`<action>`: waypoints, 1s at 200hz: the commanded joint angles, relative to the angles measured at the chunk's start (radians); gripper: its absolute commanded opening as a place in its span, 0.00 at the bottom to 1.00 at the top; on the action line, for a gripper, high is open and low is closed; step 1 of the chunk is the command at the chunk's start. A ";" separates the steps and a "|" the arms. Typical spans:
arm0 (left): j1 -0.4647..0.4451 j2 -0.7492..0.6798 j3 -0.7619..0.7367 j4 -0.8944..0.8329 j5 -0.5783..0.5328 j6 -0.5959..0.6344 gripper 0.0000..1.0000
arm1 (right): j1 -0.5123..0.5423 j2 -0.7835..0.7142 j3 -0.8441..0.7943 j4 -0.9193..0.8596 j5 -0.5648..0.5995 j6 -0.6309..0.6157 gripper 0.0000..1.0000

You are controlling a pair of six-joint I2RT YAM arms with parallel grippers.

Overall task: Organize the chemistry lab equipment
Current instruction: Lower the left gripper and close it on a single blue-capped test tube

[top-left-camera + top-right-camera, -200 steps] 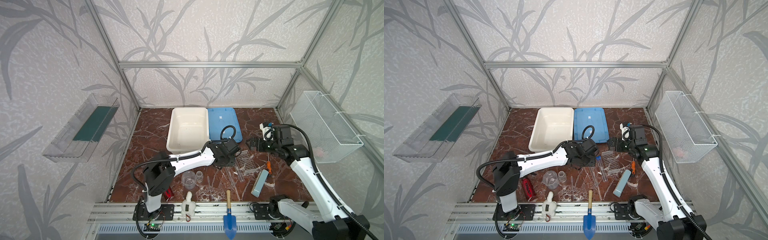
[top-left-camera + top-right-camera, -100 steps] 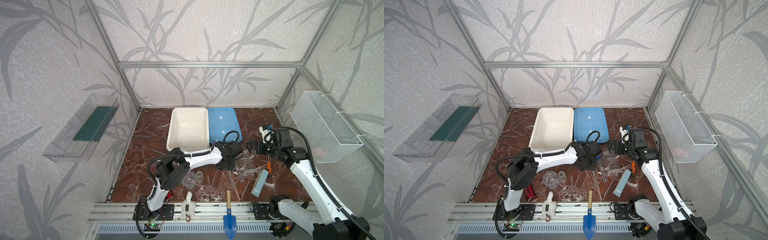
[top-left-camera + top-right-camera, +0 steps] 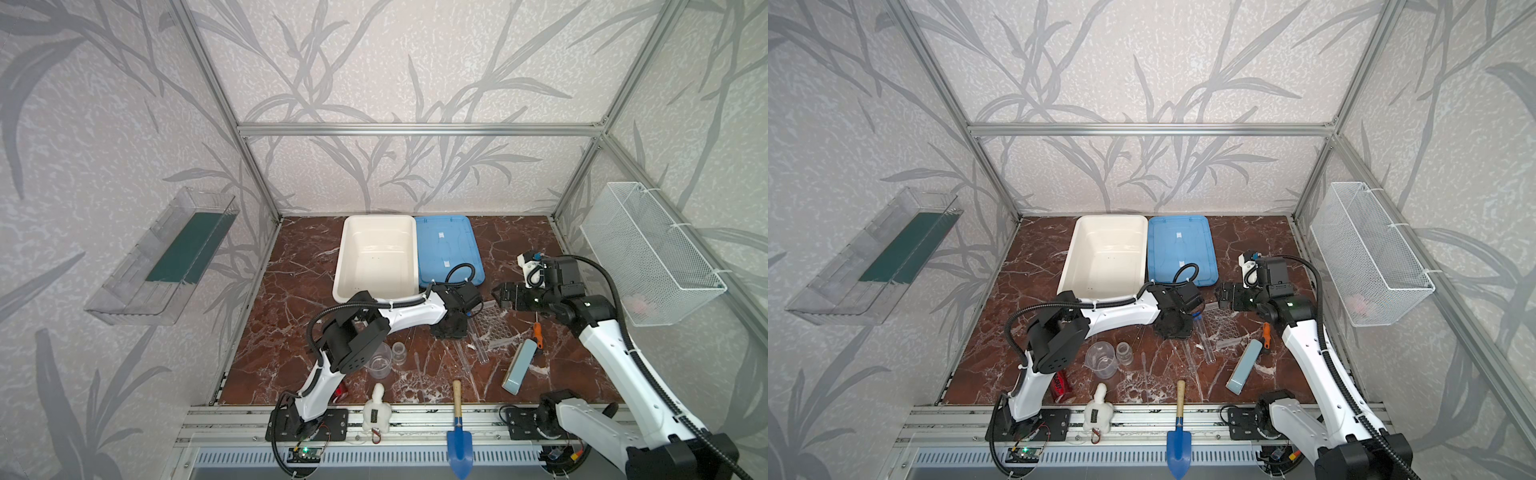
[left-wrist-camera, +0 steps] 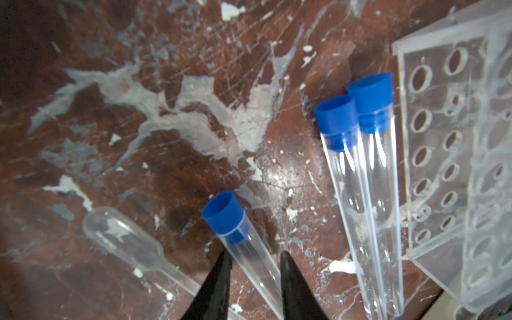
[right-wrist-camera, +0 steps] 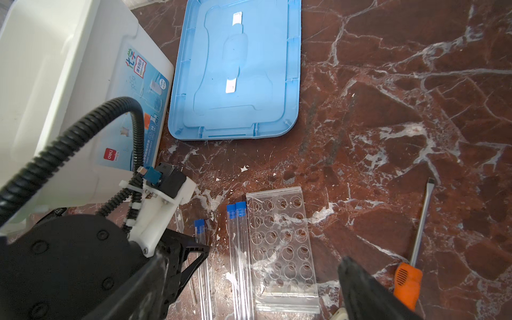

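Currently, toward the bench's [image 3: 299, 291] left front, a clear beaker [image 3: 380, 360] and a small clear glass bottle [image 3: 399, 353] stand upright, just beside each other. Mid-bench, the left claw [image 4: 253, 257] points down at one capped tube [image 4: 241, 238] lying flat. Its tips straddle the body just past the blue cap, with a narrow gap (whether they actually pinch it cannot be told). A clear dropper [image 4: 122, 235] lies beside that tube. Next right, two more capped tubes [image 4: 365, 194] lie touching, alongside the clear perforated rack [image 4: 457, 166]. The right claw [image 3: 503, 297] hovers near the rack's far end, fingers wide apart, holding nothing. An orange-handled screwdriver [image 3: 537, 330] lies right of the rack.
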 commanded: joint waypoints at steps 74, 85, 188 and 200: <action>0.035 0.124 0.148 -0.049 -0.102 0.035 0.20 | -0.002 -0.022 -0.008 0.014 0.001 -0.014 0.95; 0.040 0.138 0.176 -0.066 -0.150 0.057 0.20 | -0.002 -0.021 -0.008 0.013 0.001 -0.013 0.95; 0.001 -0.034 -0.014 -0.020 -0.084 0.130 0.45 | -0.002 -0.030 -0.013 0.014 0.005 -0.012 0.95; -0.011 -0.053 -0.033 -0.035 -0.069 0.137 0.42 | -0.002 -0.031 -0.017 0.015 0.004 -0.011 0.95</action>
